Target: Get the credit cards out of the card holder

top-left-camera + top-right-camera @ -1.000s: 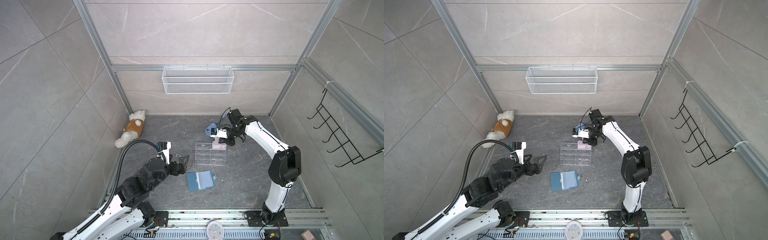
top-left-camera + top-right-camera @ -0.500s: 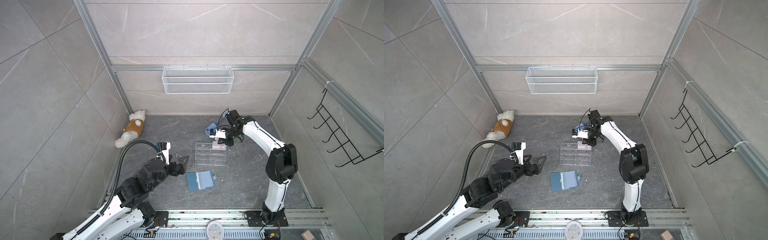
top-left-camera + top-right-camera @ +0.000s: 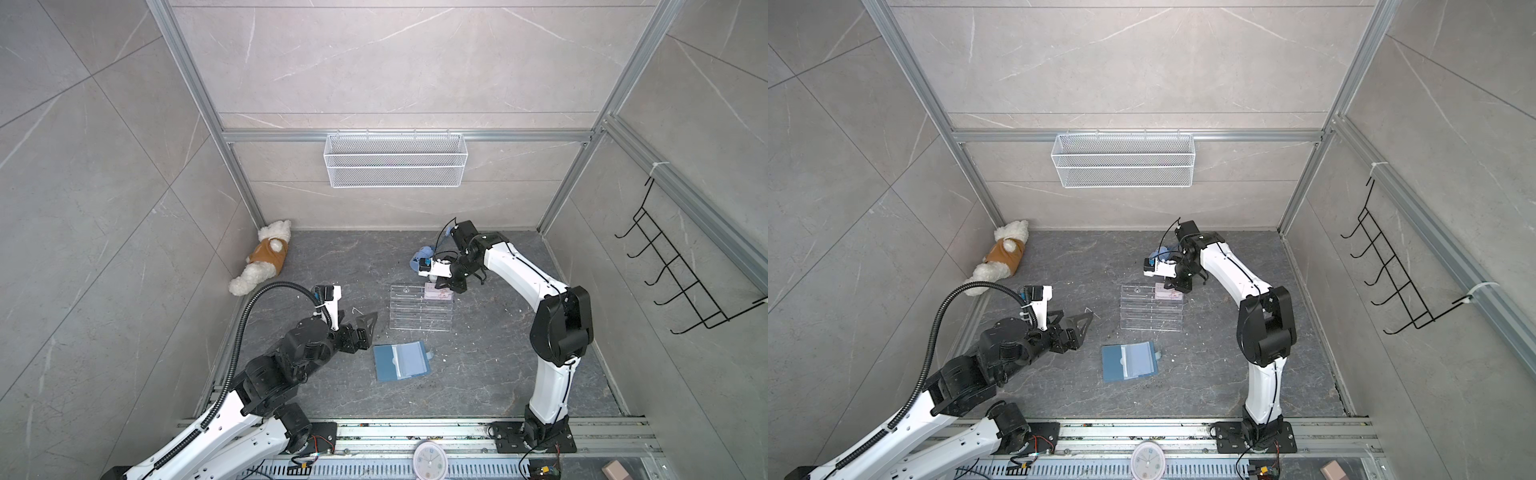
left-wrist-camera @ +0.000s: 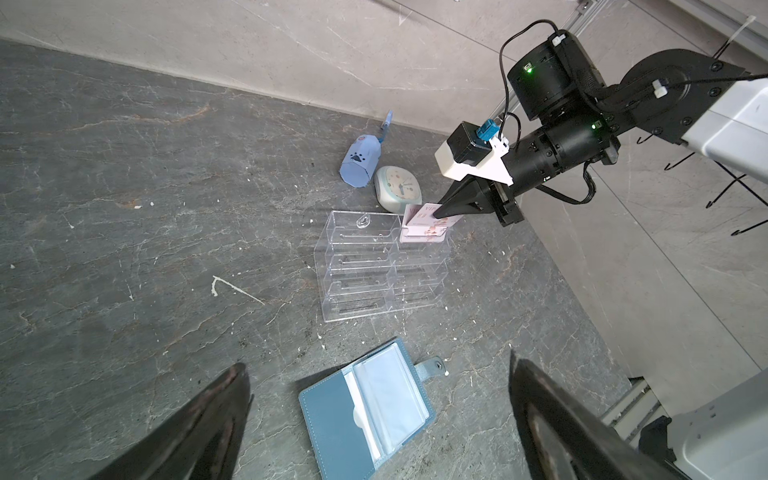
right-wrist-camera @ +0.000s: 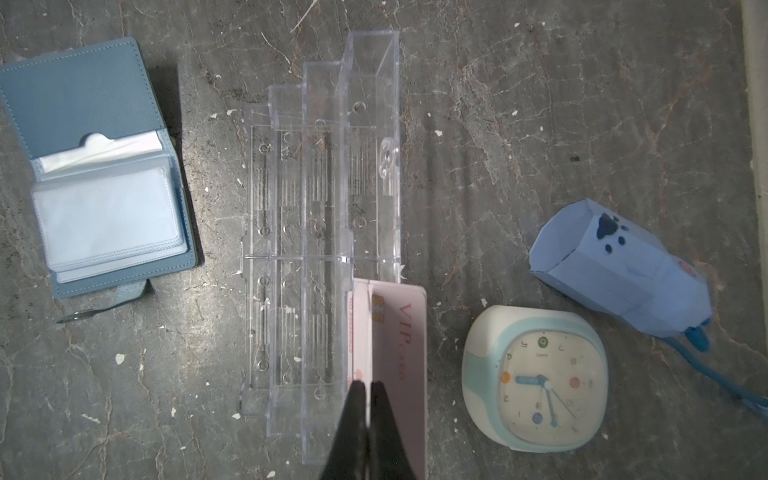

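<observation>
Risk, as judged: the clear acrylic rack (image 3: 419, 309) is standing loose on the floor, so a sideways drag could be shifting or tipping it; the right gripper (image 5: 368, 388) is clamping a credit card (image 5: 401, 353) by its edge, tilted at the rack's far right compartment; the thin card could be slipping, or jamming against the second credit card (image 5: 359, 328) sitting there; the left gripper (image 3: 1076, 318), jaws wide apart, is hovering left of the card holder (image 3: 401, 360).

Contents: the rack is holding cards in that compartment only; the card holder is lying open on the rack's near side, its sleeves appearing empty.
</observation>
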`<act>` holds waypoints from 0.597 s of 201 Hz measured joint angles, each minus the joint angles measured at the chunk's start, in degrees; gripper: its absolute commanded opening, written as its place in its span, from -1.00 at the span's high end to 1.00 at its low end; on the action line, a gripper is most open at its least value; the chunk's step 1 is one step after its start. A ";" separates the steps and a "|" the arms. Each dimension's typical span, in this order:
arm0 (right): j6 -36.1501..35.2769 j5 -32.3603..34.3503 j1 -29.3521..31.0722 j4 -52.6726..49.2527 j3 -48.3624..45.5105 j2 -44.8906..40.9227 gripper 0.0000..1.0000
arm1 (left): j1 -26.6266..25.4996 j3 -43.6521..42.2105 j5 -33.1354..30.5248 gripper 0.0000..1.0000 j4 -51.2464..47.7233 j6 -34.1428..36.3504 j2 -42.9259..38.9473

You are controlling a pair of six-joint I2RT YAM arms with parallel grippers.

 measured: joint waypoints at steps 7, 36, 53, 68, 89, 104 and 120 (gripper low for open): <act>0.17 -0.02 0.00 0.00 0.02 0.11 0.98 | 0.00 -0.04 0.00 -0.97 -0.02 0.00 -0.02; 0.61 -0.02 0.00 -0.02 0.11 0.55 0.97 | 0.00 -0.04 0.00 -0.97 0.00 -0.13 -0.09; 0.61 -0.02 0.00 -0.02 0.11 0.85 0.96 | 0.00 -0.07 0.00 -0.97 0.00 -0.17 -0.15; 0.63 -0.02 0.00 -0.02 0.11 0.90 0.91 | 0.00 -0.15 0.02 -0.97 0.00 -0.17 -0.15; 0.94 -0.02 0.00 -0.02 0.15 0.90 0.85 | 0.00 -0.20 0.02 -0.97 0.00 -0.22 -0.13; 1.44 0.02 0.00 -0.04 0.33 0.92 0.79 | 0.00 -0.20 0.02 -0.97 0.00 -0.37 -0.15; 2.05 0.02 0.00 0.00 0.90 0.96 0.74 | 0.00 -0.20 0.04 -0.97 0.00 -0.39 -0.13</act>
